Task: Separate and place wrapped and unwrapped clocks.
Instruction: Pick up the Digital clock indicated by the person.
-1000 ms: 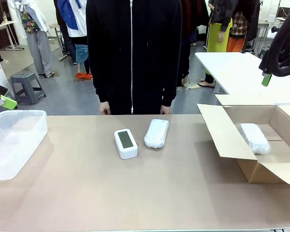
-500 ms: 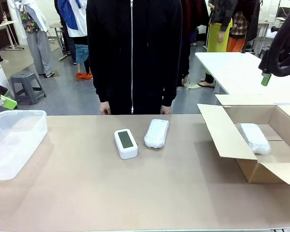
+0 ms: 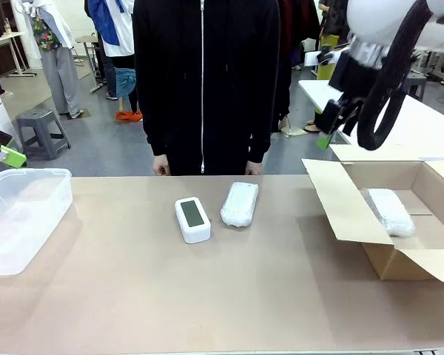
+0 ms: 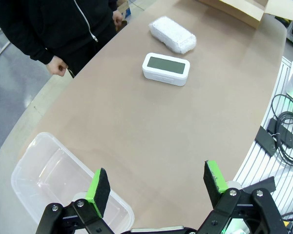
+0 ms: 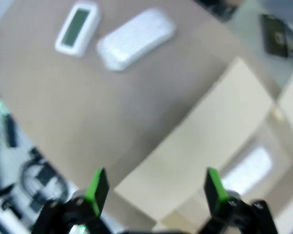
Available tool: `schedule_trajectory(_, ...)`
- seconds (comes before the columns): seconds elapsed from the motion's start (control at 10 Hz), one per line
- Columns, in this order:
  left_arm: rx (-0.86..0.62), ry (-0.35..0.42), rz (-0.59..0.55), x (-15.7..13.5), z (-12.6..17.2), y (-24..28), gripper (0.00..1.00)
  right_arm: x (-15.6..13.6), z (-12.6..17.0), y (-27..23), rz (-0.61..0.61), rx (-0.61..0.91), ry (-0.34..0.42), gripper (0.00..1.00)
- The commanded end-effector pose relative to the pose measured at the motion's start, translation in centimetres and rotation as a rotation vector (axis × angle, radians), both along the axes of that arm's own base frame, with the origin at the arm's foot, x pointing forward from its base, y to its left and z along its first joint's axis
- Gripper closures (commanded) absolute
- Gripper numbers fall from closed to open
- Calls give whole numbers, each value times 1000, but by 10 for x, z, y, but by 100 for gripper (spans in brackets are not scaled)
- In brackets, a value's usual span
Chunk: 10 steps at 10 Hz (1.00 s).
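Reference: I take the bare clock (image 3: 192,219) (image 4: 166,68) (image 5: 76,29) as my landmark; it lies flat, dark screen up, near the middle of the table (image 3: 207,296)
Wrapped clock on the table (image 3: 240,204) (image 4: 172,34) (image 5: 135,38): a white bubble-wrap bundle just beside the bare clock on its right, with a narrow strip of table between them and its long side at an angle to the clock's
Wrapped clock in the box (image 3: 389,211): a second bundle, well apart from the bare clock on its right, lying on the floor of the cardboard box
Cardboard box (image 3: 348,211) (image 5: 219,131): open, flaps spread, well to the right of the bare clock
Plastic tub (image 3: 55,207) (image 4: 44,170): clear, well to the left of the bare clock
Left gripper (image 4: 156,183): jaws spread wide, green pads holding nothing; from its wrist camera I see it hang over the tub's edge, well apart from the bare clock, which lies farther along the table
Right gripper (image 5: 156,187) (image 3: 331,127): jaws spread wide, nothing pinched; it hangs high in the air, beyond and to the right of the bare clock, above the box's far left corner; its wrist picture is blurred
Person (image 3: 203,81): stands at the far table edge directly behind the bare clock, in a dark zipped jacket, hands low at the edge, touching neither clock
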<state>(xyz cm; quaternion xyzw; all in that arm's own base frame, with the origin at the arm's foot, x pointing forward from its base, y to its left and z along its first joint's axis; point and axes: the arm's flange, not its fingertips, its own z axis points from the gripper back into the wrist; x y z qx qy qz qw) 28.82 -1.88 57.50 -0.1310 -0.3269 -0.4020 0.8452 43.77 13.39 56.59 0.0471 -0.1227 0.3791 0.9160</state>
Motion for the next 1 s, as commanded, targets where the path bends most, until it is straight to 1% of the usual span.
schedule_trajectory(0.0,-13,-2,-9,0,-1,1,0,-38,-9,-21,438,203,-29,0)
schedule_trajectory(0.2,-13,-2,-9,0,-1,1,0,-70,0,-21,606,291,-102,0)
schedule_trajectory(0.3,-13,-2,-9,0,-1,1,0,-80,4,-21,632,337,-140,0)
schedule_trajectory(0.4,-13,-2,-9,0,-1,1,0,-88,9,-18,649,369,-157,0)
schedule_trajectory(0.5,-13,-2,-9,0,-1,1,0,-94,12,-13,640,401,-188,0)
schedule_trajectory(0.8,-13,-2,-9,0,-1,1,0,-83,13,-1,479,486,-191,0)
schedule_trajectory(0.9,-13,-2,-9,0,-1,1,0,-83,13,0,426,489,-199,0)
